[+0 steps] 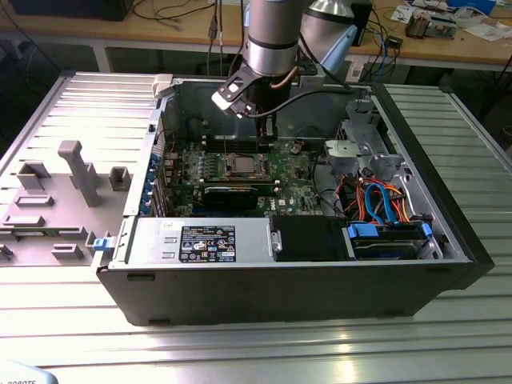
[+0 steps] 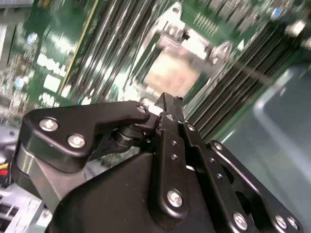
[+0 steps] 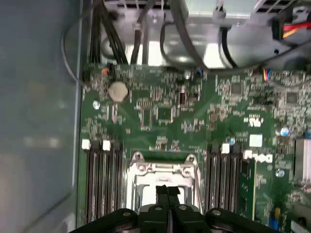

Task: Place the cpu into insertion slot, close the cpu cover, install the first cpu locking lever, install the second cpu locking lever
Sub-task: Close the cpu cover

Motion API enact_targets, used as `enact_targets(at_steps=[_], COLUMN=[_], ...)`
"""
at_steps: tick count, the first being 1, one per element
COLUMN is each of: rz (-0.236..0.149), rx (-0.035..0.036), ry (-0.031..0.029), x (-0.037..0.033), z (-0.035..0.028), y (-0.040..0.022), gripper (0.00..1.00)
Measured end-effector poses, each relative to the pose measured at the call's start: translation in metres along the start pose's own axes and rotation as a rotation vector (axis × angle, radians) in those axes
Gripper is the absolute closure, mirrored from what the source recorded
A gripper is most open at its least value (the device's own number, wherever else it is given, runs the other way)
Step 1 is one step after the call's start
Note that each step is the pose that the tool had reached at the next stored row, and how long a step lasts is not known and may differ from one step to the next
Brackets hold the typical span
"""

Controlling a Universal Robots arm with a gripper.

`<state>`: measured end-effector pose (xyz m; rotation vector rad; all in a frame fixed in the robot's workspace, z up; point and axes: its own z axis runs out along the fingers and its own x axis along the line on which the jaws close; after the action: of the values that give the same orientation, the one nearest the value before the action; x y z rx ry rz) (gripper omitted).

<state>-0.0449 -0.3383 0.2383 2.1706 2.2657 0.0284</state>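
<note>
Your gripper (image 3: 167, 190) hangs just above the slot (image 3: 140, 170), its fingers pressed together with nothing visible between them. The cpu (image 2: 171, 74) appears to lie in the slot already, a pale square inside the metal rim. The risk from here is a drop straight down: closed tips landing on the chip rather than beside it could scrape its top or press it askew in the slot. The arm (image 1: 272, 40) stands near vertical over the slot, with the gripper pointing down at it
</note>
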Motion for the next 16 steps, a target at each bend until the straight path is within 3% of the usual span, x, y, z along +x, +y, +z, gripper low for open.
enact_targets(at_steps=[1, 2, 8, 16], rz=[0.0, -0.003, -0.01, -0.01], rx=[0.0, 0.0, 0.0, 0.0001], ry=[0.0, 0.0001, 0.0003, 0.0002], x=[0.0007, 0.0008, 0.0007, 0.0006], z=[0.0063, 0.0121, 0.0162, 0.0178], y=[-0.0175, -0.0228, -0.0317, -0.0336], gripper=[0.89, 0.89, 0.89, 0.89])
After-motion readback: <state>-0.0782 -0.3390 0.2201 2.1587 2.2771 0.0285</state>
